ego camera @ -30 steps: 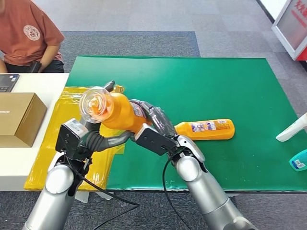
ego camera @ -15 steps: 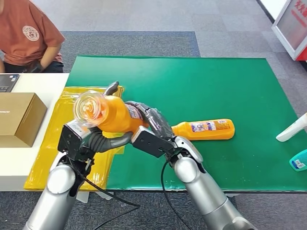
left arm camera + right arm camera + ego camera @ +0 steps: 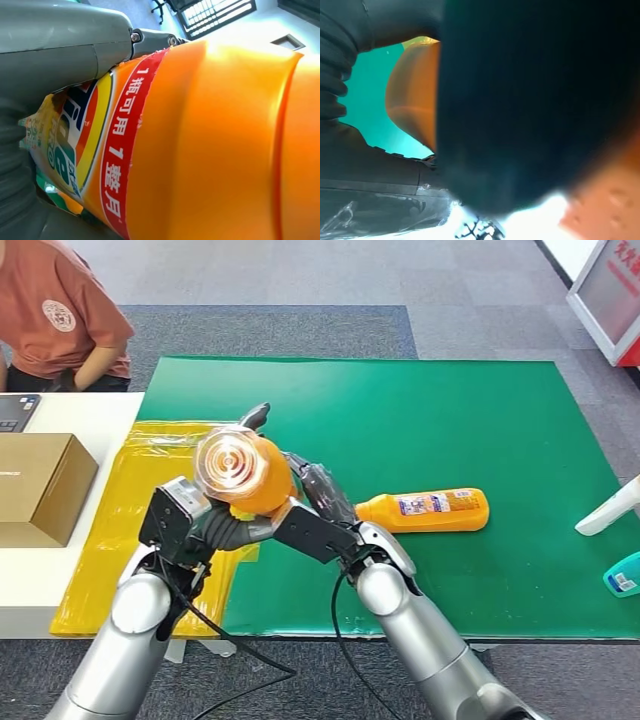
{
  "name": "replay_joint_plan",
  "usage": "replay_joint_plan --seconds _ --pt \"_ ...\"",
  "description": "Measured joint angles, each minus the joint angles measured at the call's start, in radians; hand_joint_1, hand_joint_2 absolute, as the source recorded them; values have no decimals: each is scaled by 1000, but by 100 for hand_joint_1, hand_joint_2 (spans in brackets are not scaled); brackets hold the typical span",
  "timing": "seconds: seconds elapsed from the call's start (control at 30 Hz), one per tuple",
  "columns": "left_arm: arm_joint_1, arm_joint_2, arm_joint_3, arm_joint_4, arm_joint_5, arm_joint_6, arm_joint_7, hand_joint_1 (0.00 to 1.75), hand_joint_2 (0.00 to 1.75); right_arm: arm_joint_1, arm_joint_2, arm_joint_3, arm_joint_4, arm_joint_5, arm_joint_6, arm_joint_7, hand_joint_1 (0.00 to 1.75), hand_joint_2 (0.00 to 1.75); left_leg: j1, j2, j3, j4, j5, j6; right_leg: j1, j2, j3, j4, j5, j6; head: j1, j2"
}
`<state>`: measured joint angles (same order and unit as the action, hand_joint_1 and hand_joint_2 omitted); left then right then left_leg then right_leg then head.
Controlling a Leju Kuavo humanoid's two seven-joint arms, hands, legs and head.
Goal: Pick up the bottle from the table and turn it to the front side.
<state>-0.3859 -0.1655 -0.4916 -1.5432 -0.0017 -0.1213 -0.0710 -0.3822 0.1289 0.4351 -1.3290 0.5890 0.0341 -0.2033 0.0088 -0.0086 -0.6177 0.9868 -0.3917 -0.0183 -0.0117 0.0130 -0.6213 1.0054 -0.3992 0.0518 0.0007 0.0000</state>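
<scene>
An orange bottle (image 3: 253, 475) is held up over the green mat's (image 3: 453, 420) left part, its round clear end (image 3: 230, 465) turned toward my head. My left hand (image 3: 219, 525) grips it from below, with the thumb (image 3: 256, 417) over its far side. My right hand (image 3: 313, 502) clasps the bottle's other end from the right. In the left wrist view the orange bottle (image 3: 211, 145) is very close, showing a red band and a colourful label (image 3: 75, 140) under the thumb (image 3: 64, 45). The right wrist view is mostly dark blur, with a patch of the orange bottle (image 3: 416, 95).
A second orange bottle (image 3: 426, 510) lies on its side on the mat, right of my hands. A yellow plastic sheet (image 3: 121, 530) and a cardboard box (image 3: 41, 485) lie to the left. A white bottle (image 3: 611, 508) and a teal one (image 3: 625, 575) are at the right edge. A person (image 3: 53, 315) sits back left.
Both hands have swung the bottle to the right and turned it, so its clear end now faces my head. My left arm has shifted right with it.
</scene>
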Motion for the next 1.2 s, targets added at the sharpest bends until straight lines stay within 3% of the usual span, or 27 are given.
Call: replay_joint_plan --seconds 0.1,0.7,0.73,0.87,1.2 --pt "-6 1 -1 6 3 0 0 173 175 -6 0 8 8 7 -3 -5 175 175 0 0 0 0 0 0 0 0 0 0 0 0 0 0" --pt "-15 11 -4 39 3 4 0 175 175 -8 1 24 52 -13 -5 0 175 175 0 0 0 0 0 0 0 0 0 0 0 0 0 0" --pt "-15 11 -4 40 4 5 0 175 175 -8 1 25 54 -14 -6 0 168 175 0 0 0 0 0 0 0 0 0 0 0 0 0 0" --pt "-14 13 -4 46 10 14 0 175 175 -11 1 28 63 -17 -13 9 2 175 0 0 0 0 0 0 0 0 0 0 0 0 0 0" --pt "-12 38 10 49 -16 80 -7 175 175 -16 2 32 89 -25 -40 54 0 175 0 0 0 0 0 0 0 0 0 0 0 0 0 0"
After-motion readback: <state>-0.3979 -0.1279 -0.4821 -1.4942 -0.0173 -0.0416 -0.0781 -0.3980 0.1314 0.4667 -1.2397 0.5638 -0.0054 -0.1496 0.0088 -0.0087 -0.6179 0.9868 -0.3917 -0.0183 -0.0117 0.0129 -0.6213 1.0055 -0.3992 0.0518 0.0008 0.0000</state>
